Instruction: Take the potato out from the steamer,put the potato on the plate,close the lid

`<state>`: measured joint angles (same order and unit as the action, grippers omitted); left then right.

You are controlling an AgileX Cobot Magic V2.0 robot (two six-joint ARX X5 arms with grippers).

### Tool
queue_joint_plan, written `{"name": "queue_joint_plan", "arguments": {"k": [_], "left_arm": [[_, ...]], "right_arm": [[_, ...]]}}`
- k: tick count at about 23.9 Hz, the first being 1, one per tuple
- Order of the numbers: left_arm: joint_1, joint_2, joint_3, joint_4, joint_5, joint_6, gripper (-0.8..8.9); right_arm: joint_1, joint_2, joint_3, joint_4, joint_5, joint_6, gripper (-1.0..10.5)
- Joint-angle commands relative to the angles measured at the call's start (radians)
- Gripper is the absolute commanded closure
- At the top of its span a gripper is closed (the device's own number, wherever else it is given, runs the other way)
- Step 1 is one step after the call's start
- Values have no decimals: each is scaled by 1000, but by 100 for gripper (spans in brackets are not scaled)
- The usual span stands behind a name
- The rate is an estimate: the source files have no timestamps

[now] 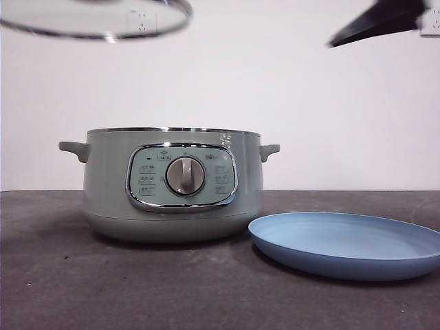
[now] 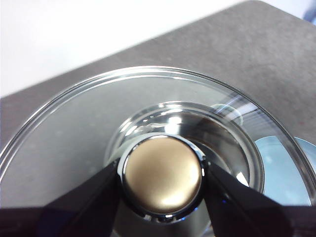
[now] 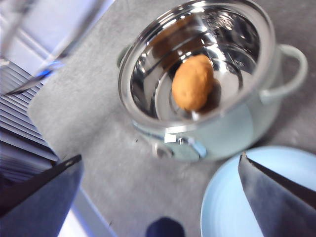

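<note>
The sage-green steamer (image 1: 172, 185) stands open on the dark table. In the right wrist view the steamer (image 3: 232, 133) holds the orange-brown potato (image 3: 192, 81) in its steel bowl. The light-blue plate (image 1: 347, 242) lies to the right of the pot; it also shows in the right wrist view (image 3: 227, 197). My left gripper (image 2: 162, 180) is shut on the knob (image 2: 162, 175) of the glass lid (image 2: 74, 123) and holds the lid (image 1: 96, 19) high above and left of the pot. My right gripper (image 3: 158, 182) is open, high above the pot and plate; it shows as a dark tip (image 1: 378, 20) at the top right.
A white wall stands behind the table. The dark table (image 1: 103, 289) stretches in front of the pot. A slatted grey surface (image 3: 19, 128) shows beyond the table's edge in the right wrist view.
</note>
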<state>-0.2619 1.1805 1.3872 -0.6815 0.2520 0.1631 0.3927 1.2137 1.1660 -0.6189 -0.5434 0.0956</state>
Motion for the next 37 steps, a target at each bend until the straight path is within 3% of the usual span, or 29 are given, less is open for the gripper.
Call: {"name": "queue_joint_plan", "arguments": {"k": [1,10,17,25,29,32,34,37], "left_arm": [[14,-82,10,-27,-24,-8,822],[23,-246,10,-213,-87,-10,822],[23,-340,10,-286,-97,-13,822],[23,-359,10,-316,-95,-13,822],[23,-359,10,-316,-95,-13,822],[23,-359,10,-315,-95,-13,822],[23,-359,10,-315,-95,-13,822],[23,-359,10,-315,-94,-13,822]], "right_arm": [[62,127,97,16,65,22,349],[217,544,482,10,240,18,349],[307,792,610,59,501,-26,350],[315,906,610,89,547,-18,356],[323,928,610,79,543,-18,461],[323,930,610,40,543,-18,695],[324,929,610,50,543,-19,925],[324,881,610,62,544,-37,959]]}}
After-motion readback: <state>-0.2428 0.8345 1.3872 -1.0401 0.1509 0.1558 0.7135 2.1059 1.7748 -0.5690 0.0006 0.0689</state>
